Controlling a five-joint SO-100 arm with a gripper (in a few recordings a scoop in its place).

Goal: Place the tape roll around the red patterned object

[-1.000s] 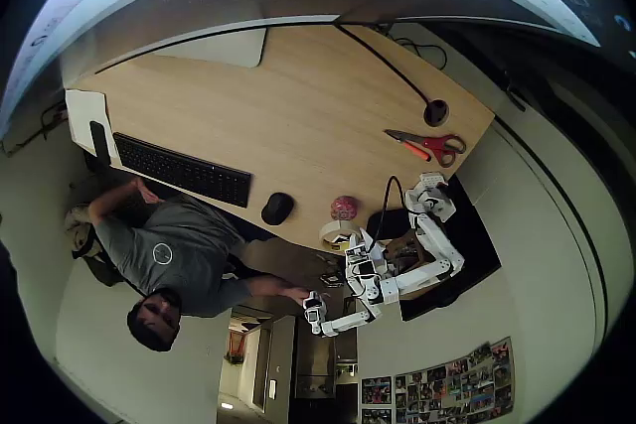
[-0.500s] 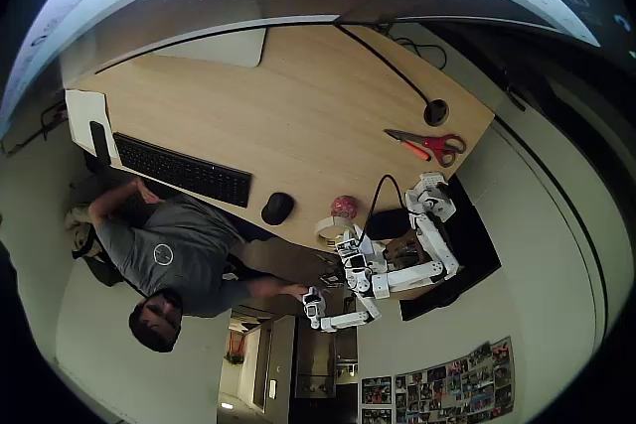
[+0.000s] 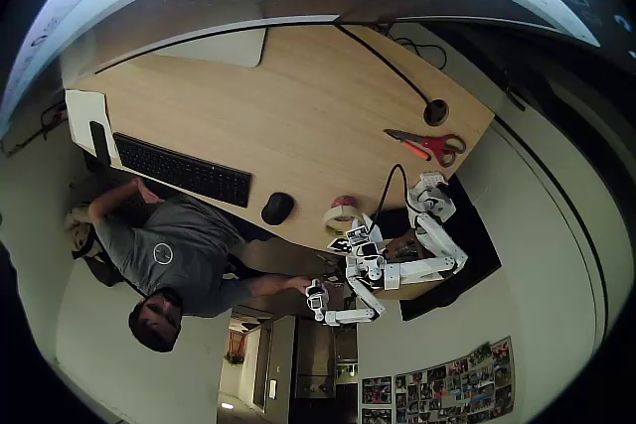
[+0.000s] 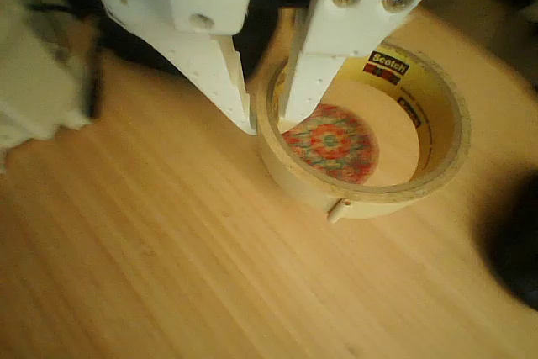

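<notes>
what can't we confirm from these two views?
- Gripper grip: wrist view shows the fingers straddling the tape roll wall; contact not discernible.
- Red patterned object: its near edge is hidden by the roll's wall.
- Overhead view: roll too small to check centring.
- Dark shape: cut off by the wrist view's right edge.

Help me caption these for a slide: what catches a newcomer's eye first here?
In the wrist view, the tape roll rings the red patterned object on the wooden table, with the white gripper straddling the ring's near wall, one finger inside and one outside. In the overhead view, the red-handled scissors stand out near the table's right edge, and a person sits by the black keyboard at the left.
</notes>
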